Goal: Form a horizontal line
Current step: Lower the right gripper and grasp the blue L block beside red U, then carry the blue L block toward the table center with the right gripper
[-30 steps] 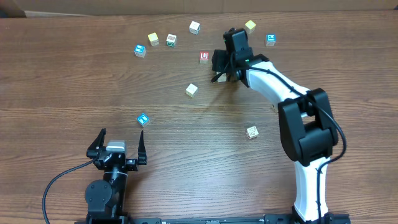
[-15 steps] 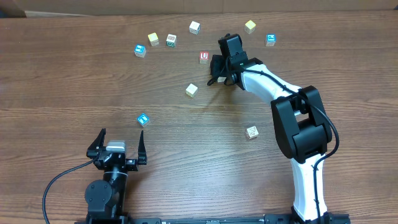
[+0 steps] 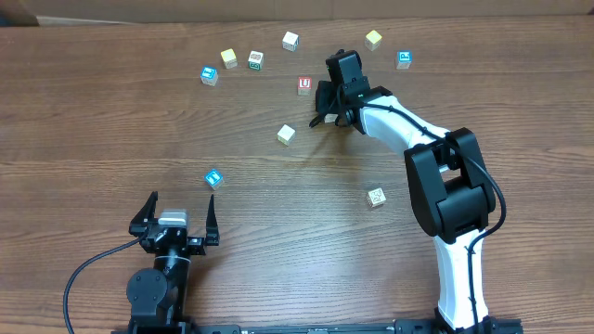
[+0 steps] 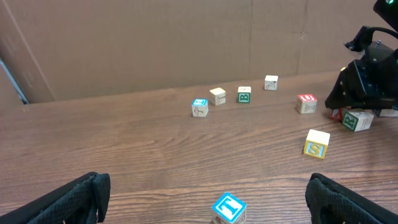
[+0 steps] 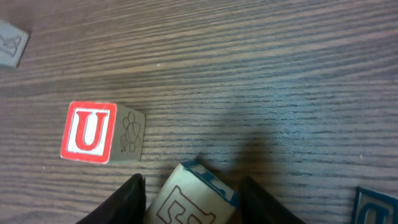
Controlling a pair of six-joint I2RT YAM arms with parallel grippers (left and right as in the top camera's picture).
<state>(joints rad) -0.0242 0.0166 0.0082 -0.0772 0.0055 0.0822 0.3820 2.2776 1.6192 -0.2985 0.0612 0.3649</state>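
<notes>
No horizontal line exists yet: we see the lettered cubes lying singly, well apart across the worktop (image 5: 280,62), none touching. Our right fingers (image 5: 132,200) stand on either side of one cube (image 5: 193,200), which sits turned at an angle between them. They are close against its sides, but we cannot tell whether they actually press on it. The red U cube (image 5: 93,132) lies just beyond the fingertips and off to one side, apart from the cube between them. Our left fingers (image 4: 68,199) are spread wide with nothing between them, and a blue cube (image 4: 229,208) lies just ahead of them.

The risk we judge greatest is the skew: squeezing the cube by its corners could twist it or pop it out from between the fingers. If it is carried crooked, it would likely land crooked and leave the row uneven. A move towards the U side could also nudge the red U cube, since it lies so near the fingertips.
</notes>
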